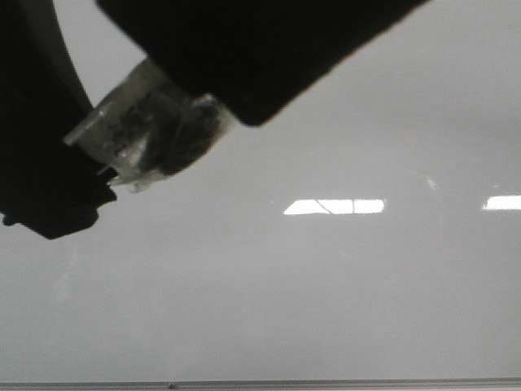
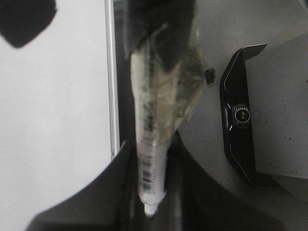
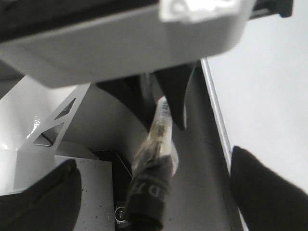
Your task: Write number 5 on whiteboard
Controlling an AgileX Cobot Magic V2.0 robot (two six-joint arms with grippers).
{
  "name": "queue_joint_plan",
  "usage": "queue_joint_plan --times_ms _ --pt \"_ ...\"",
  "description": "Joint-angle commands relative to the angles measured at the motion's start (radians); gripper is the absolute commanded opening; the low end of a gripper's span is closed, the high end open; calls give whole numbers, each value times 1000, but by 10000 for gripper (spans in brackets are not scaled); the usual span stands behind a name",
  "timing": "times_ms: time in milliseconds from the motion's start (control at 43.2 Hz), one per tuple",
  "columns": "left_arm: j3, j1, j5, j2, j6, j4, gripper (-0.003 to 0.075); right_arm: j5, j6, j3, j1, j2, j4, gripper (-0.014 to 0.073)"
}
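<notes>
The whiteboard fills the front view, glossy grey-white; no number 5 shows on it. My left gripper is shut on the white barrel of a marker wrapped in clear tape. In the front view the marker hangs over the board's upper left, between the dark left gripper and a dark finger above. My right gripper is open, its fingers wide apart on either side of the marker's black cap, not touching it. The marker tip is hidden under the cap.
The board's thin metal frame edge runs along the bottom of the front view and shows in the left wrist view. Beside the board stands a black camera unit on a grey base, and a white bracket. Bright light reflections lie on the board.
</notes>
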Motion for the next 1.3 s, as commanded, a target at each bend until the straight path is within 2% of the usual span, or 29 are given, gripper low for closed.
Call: queue_joint_plan --times_ms 0,162,393,486,648,717,787,879,926,995,1134,1273 --pt "-34 -6 -43 -23 -6 -9 -20 -75 -13 -36 0 -16 33 607" --pt "-34 -6 -53 -23 -6 -9 -20 -58 -13 -36 0 -16 33 405" --pt "-50 -6 -81 -24 -6 -9 -20 -10 -13 -36 0 -14 33 47" --pt "-50 -6 -97 -28 -6 -9 -20 -9 -13 -36 0 -14 33 -67" --pt "-50 -6 -105 -30 -18 -9 -5 -3 -13 -36 0 -14 16 -64" --pt "-50 -6 -105 -30 -22 -9 73 -22 -13 -36 0 -15 16 -64" --pt "-50 -6 -105 -30 -25 -9 226 -32 -12 -36 0 -16 16 -64" --pt "-50 -6 -123 -30 -78 -2 496 -18 -12 -36 -5 -19 2 -64" --pt "-50 -6 -125 -30 -78 0 601 7 -10 -36 -11 -25 -34 -64" --pt "-50 -6 -128 -30 -78 4 686 48 11 -36 -32 -43 -88 -64" --pt "-50 -6 -128 -30 -78 5 680 82 140 -21 -127 -133 -208 -64" --pt "-50 -6 -128 -30 -78 5 612 -5 315 46 -278 -287 -309 -64"
